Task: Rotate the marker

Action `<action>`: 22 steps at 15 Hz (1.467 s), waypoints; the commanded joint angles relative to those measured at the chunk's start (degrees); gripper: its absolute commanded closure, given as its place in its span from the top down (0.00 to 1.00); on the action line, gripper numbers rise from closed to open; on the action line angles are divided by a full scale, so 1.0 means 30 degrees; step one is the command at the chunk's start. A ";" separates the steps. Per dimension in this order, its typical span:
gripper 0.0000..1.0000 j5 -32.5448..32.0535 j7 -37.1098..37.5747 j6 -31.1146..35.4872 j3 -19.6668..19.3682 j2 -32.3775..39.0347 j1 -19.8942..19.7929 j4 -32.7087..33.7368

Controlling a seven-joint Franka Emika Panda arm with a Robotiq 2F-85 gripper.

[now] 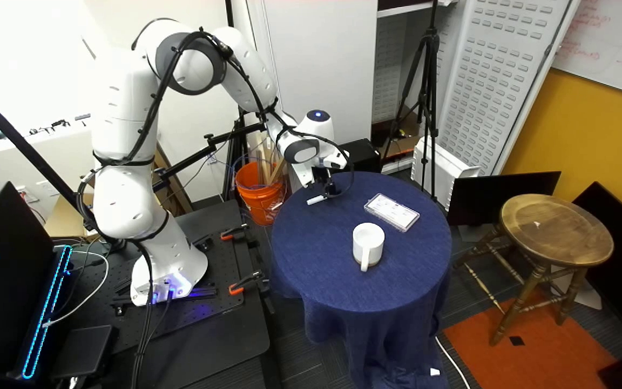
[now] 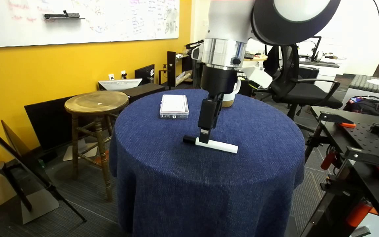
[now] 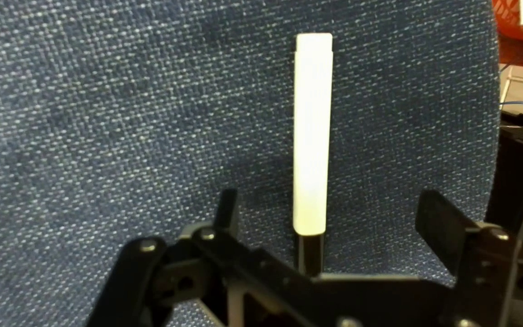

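The marker is a thin white pen with a black end. It lies on the blue cloth of the round table and shows in both exterior views [image 1: 316, 200] [image 2: 220, 146]. In the wrist view the marker [image 3: 312, 136] points up the picture, its black end at the bottom and partly hidden by the gripper. My gripper [image 3: 327, 204] is open, with one finger on each side of the marker and a gap to both. The gripper also shows in both exterior views [image 1: 328, 189] [image 2: 205, 135], low over the marker near its black end.
A white cup [image 1: 368, 244] with a handle stands on the blue tablecloth [image 1: 316, 259]. A flat clear case with a white top [image 1: 392, 212] lies near it. An orange bucket [image 1: 261, 194] stands beside the table, and a wooden stool [image 1: 556, 229] stands across from it.
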 commanded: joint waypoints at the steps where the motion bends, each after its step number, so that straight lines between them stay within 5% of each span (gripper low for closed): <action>1: 1.00 -0.0858 0.1154 0.0156 -0.0694 0.0597 0.0633 0.0662; 6: 1.00 -0.1594 0.1703 0.0018 -0.1093 0.1195 0.1099 0.1181; 7: 0.94 -0.1643 0.1810 -0.0010 -0.1141 0.1271 0.1171 0.1246; 8: 0.73 -0.1682 0.1879 0.0001 -0.1151 0.1358 0.1207 0.1306; 11: 0.60 -0.1676 0.1888 -0.0021 -0.1195 0.1480 0.1299 0.1398; 19: 0.00 -0.1710 0.2019 -0.0063 -0.1330 0.1536 0.1445 0.1545; 22: 0.05 -0.1725 0.2220 -0.0038 -0.1438 0.1387 0.1582 0.1408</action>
